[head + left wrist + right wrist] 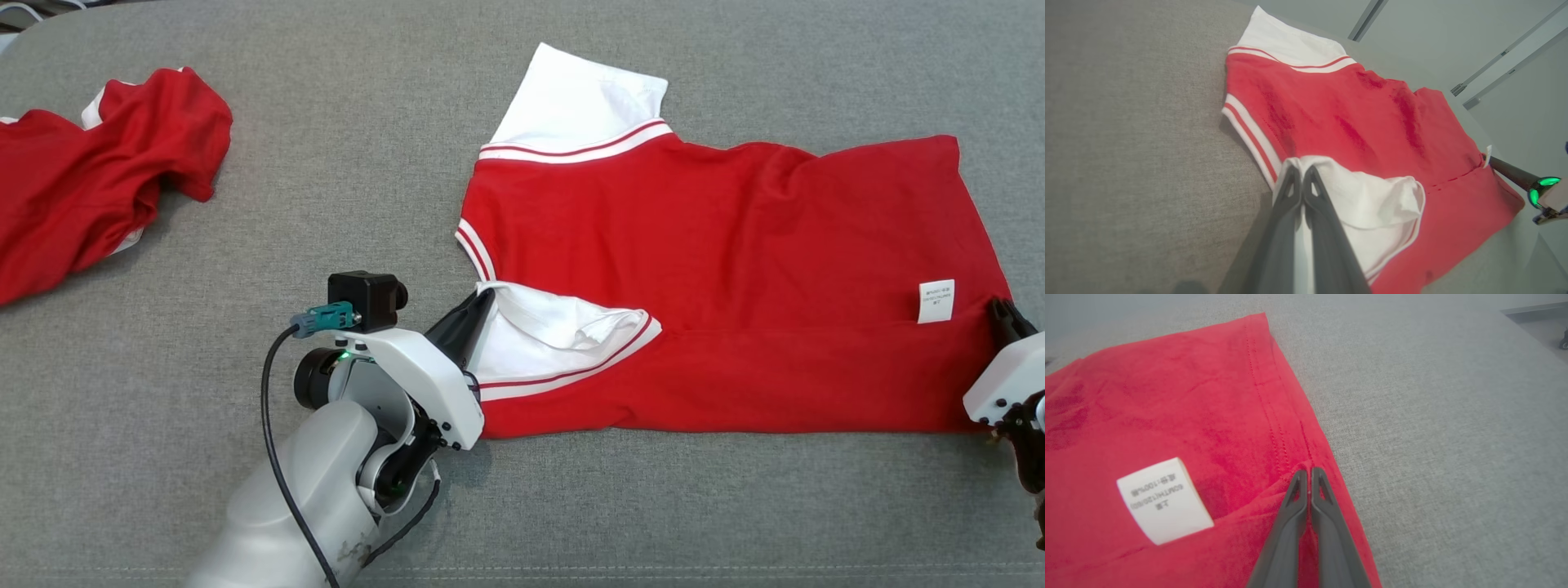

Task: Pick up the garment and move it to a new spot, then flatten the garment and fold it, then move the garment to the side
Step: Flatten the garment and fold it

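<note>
The garment (718,229) is a red top with white, red-striped sleeves, spread across the grey padded surface (343,147). Its near strip lies folded up over the body. My left gripper (487,296) is shut on the edge of the near white sleeve (563,327). White cloth shows pinched between the fingers in the left wrist view (1302,169). At the garment's right end my right gripper (1000,309) is shut on the red hem (1309,471), beside a white care label (1163,500). The far sleeve (580,98) lies flat.
A second red and white garment (90,180) lies crumpled at the far left of the surface. Bare grey surface runs between the two garments and along the near edge. In the left wrist view a wall (1453,36) shows beyond the surface's far edge.
</note>
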Tool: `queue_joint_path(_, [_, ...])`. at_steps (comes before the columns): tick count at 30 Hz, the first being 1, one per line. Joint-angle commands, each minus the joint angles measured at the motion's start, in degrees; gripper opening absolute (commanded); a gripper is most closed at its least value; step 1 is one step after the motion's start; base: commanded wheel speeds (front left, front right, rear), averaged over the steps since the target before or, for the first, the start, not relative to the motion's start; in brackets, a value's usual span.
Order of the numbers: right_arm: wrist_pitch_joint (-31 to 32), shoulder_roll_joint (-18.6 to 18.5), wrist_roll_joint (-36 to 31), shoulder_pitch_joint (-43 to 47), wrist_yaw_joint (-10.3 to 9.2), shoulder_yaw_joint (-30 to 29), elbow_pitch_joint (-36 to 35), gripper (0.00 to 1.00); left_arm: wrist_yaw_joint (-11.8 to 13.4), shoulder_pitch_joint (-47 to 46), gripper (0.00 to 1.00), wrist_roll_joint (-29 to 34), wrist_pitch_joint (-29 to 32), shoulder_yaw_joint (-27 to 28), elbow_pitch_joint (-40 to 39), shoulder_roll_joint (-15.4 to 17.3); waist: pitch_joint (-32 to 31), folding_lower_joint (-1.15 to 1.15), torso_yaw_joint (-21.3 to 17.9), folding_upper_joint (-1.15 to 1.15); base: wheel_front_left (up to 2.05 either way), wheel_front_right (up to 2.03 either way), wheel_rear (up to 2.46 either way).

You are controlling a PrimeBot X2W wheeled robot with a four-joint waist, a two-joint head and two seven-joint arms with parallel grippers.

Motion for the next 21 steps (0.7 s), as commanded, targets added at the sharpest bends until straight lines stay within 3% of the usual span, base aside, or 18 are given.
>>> queue_joint_path(1, [-1.0,-0.7,0.7,-0.6,-0.17,1.3,-0.6,0.05,-0.6,-2.5,0.0,0.4,-0.9,1.7,-0.4,0.9,-0.1,0.0,0.0,0.0,0.0,0.0,0.0])
queue_joint_path(2, [-1.6,-0.7,0.9,-0.8,-0.17,1.6,-0.3,0.14,-0.7,-2.8,0.1,0.5,-1.5,1.8,0.4,0.6,-0.2,0.0,0.0,0.0,0.0,0.0,0.0])
queue_joint_path(4, [-2.8,-0.7,1.2,-1.0,-0.17,2.1,0.2,0.47,-0.8,-3.0,0.53,0.2,-2.3,2.1,1.9,0.1,-0.6,0.0,-0.2,0.0,0.0,0.0,0.0])
queue_joint_path(5, [-3.8,-0.8,1.2,-1.1,-0.17,2.4,0.4,0.81,-0.7,-3.2,1.0,0.3,-2.8,2.2,2.6,-0.1,-0.8,0.0,-0.2,0.0,0.0,0.0,0.0])
queue_joint_path(6, [-4.7,-0.9,1.2,-1.2,-0.17,2.6,0.6,1.0,-0.6,-3.3,1.0,0.2,-3.6,2.5,3.2,-0.2,-1.1,0.0,-0.3,0.0,0.0,0.0,0.0])
queue_joint_path(15, [-10.8,-0.1,0.9,0.8,-0.17,5.7,-1.6,1.0,0.2,-0.6,1.0,0.7,-10.3,4.0,5.3,-0.3,-5.9,0.0,-0.7,0.0,0.0,0.0,0.0])
queue_joint_path(21, [-11.2,1.2,-1.0,6.0,-0.17,6.0,-11.9,1.0,2.6,4.5,1.0,2.1,-13.1,7.6,1.2,0.6,-9.2,0.0,-0.9,0.0,0.0,0.0,0.0])
